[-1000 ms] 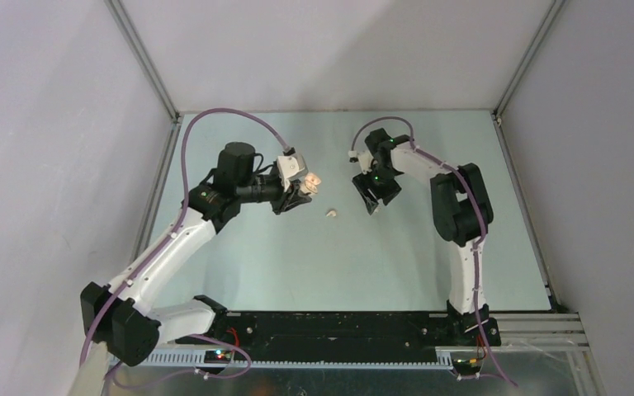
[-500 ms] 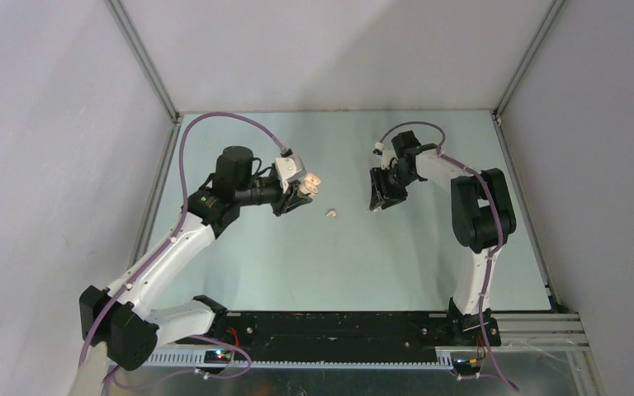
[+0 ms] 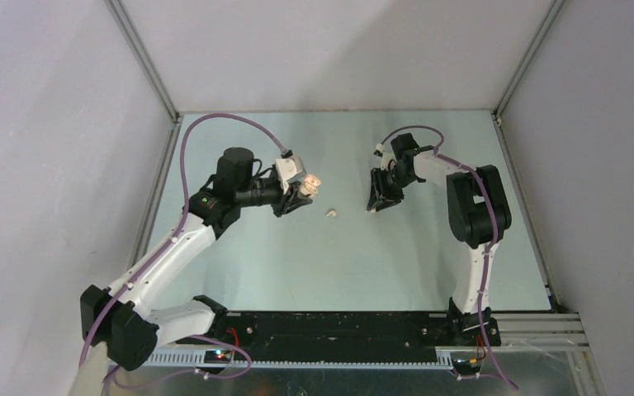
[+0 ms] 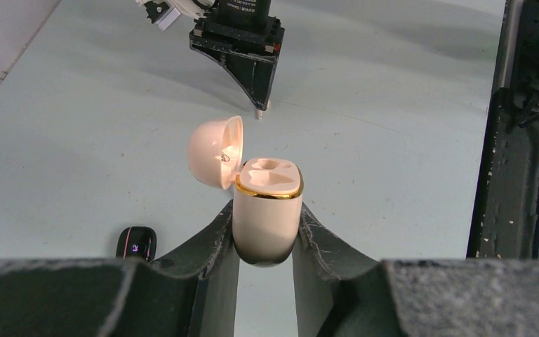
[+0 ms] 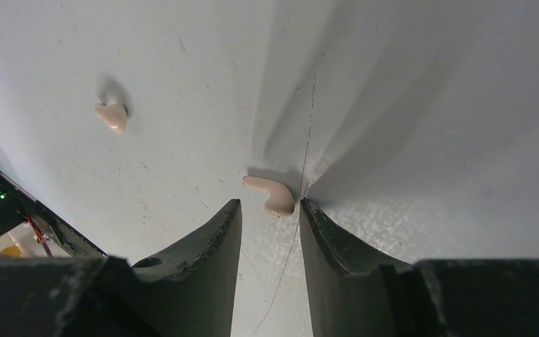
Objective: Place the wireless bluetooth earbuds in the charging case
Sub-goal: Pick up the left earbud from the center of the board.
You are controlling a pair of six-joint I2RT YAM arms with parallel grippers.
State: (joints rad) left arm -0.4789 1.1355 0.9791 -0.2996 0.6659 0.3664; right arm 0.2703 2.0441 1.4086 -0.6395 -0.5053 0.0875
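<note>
1. Your left tool is clamped on the lower body of the beige case, one finger on each side. It holds the case upright above the desk, left of centre in the overhead view.
2. The case's lid is swung open toward the left of the left wrist view. The gold-rimmed top with its two wells faces up.
3. Your right tool points down at the desk, right of centre in the overhead view. Its jaws stand partly open and have hold of nothing.
4. One pale earbud lies flat on the desk in the gap at that tool's fingertips. Its rounded end sits at the finger on the right of the wrist view; you cannot tell whether they touch. A narrow gap shows on the other side.
5. The second earbud lies loose on the desk between the two tools, apart from both. It shows in the upper left of the right wrist view.
6. Both tools are mid-desk, well apart from the side walls and the back wall. Open desk runs from them down to the black rail at the bottom edge.
7. A small black object lies on the desk in the lower left of the left wrist view, near the left tool's finger.
</note>
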